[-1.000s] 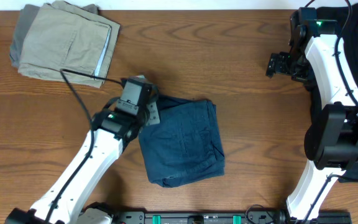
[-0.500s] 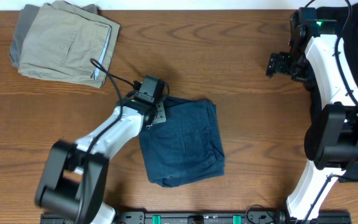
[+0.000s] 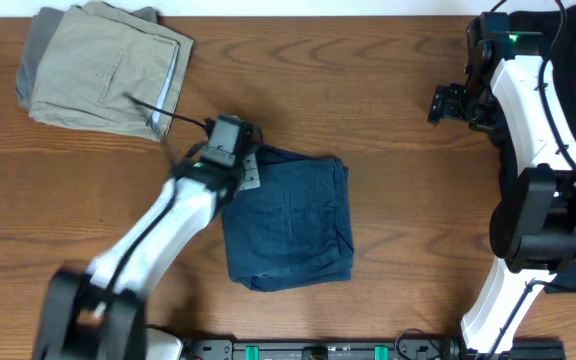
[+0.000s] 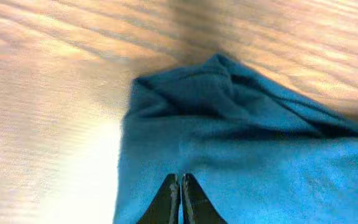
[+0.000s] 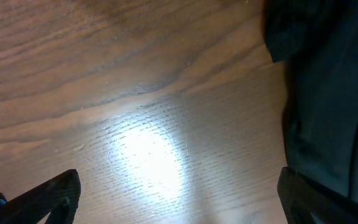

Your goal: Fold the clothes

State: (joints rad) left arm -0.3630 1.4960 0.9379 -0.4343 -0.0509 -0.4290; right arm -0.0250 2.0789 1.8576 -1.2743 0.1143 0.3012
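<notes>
Since a second ago the left arm's elbow has swung and the navy shorts have slid slightly away from the middle of the near edge. The left gripper is shut and empty over their far-left part, so this looks like smoothing a finished fold where it lies. Near the far-right corner the right gripper hangs wide open and empty beside the black garment.

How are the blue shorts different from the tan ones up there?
The folded navy-blue shorts lie mid-table; the folded khaki shorts sit in a far corner atop a grey garment. The left gripper hovers shut and empty over the navy pair; the khaki pair lies untouched. Both are folded.
</notes>
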